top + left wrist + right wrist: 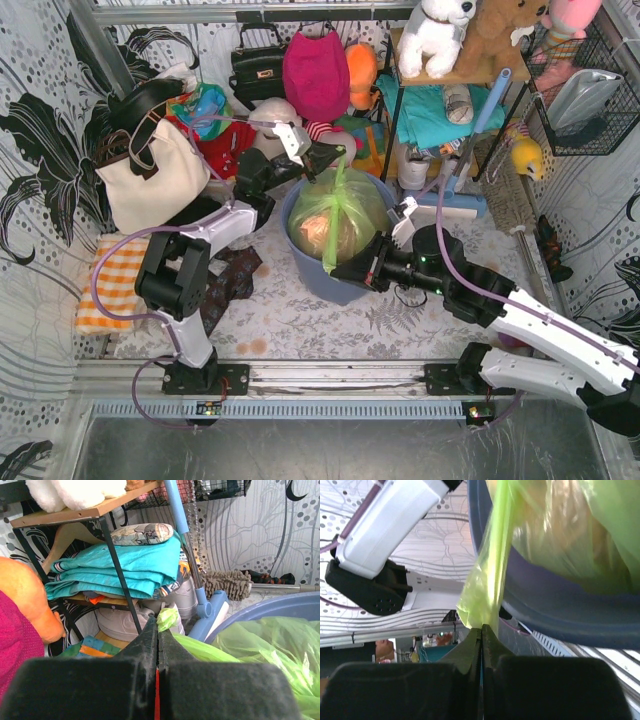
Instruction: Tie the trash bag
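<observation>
The trash bag (335,218) is light green with pinkish-brown paper showing through, and it sits in a round blue bin (308,272) at the table's middle. Two twisted strips of its top run in opposite directions across the bag. My left gripper (337,153) is at the bin's far rim, shut on the far strip. In the left wrist view (159,624) a green tail (167,617) sticks out past the fingertips. My right gripper (340,270) is at the bin's near rim, shut on the near strip (492,575), which is stretched taut in the right wrist view (481,629).
A white tote bag (150,178) and plush toys stand at the back left. A shelf (450,75) with teal cloths and a blue mop (462,175) stands at the back right. An orange checked cloth (105,285) and a dark cloth (232,280) lie at the left.
</observation>
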Controlling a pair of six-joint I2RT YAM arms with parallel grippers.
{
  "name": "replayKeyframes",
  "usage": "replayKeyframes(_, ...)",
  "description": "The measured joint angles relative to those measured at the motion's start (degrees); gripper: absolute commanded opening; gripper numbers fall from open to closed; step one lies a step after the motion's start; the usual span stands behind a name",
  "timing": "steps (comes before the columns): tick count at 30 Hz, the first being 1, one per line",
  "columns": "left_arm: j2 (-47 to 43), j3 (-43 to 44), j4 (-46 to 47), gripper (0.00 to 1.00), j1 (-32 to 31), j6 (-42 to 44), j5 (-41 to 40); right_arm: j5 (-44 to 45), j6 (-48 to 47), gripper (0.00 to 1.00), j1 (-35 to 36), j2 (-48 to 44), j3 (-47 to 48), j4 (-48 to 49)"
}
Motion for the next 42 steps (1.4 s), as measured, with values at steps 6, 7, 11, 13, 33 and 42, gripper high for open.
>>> replayKeyframes(6,1.16,0.74,1.25,0.00,0.68,-1.27,-0.72,-2.95,0.02,0.00,0.24,-1.03,-1.73,0.50)
replayKeyframes(7,1.20,0.74,1.33,0.00,0.74,-1.44,-0.68,-3.04,0.00,0.00,0.24,-1.07,-1.77,0.42)
replayKeyframes(11,1.18,0.74,1.99,0.00,0.72,-2.84,-0.28,-3.41,-1.49,0.06,0.24,-1.03,-1.57,0.42)
replayKeyframes(13,1.09,0.74,2.58,0.00,0.74,-3.67,0.31,-3.58,-3.15,0.29,0.24,-0.76,-0.76,0.13)
replayKeyframes(33,-5.16,-0.90,12.68,0.00,0.76,-20.92,9.42,-10.05,-81.61,0.62,0.24,8.22,23.54,-10.58)
replayKeyframes(42,-5.16,-2.29,18.91,0.00,0.76,-28.70,11.26,-8.79,-118.31,0.64,0.24,10.60,23.32,-20.52)
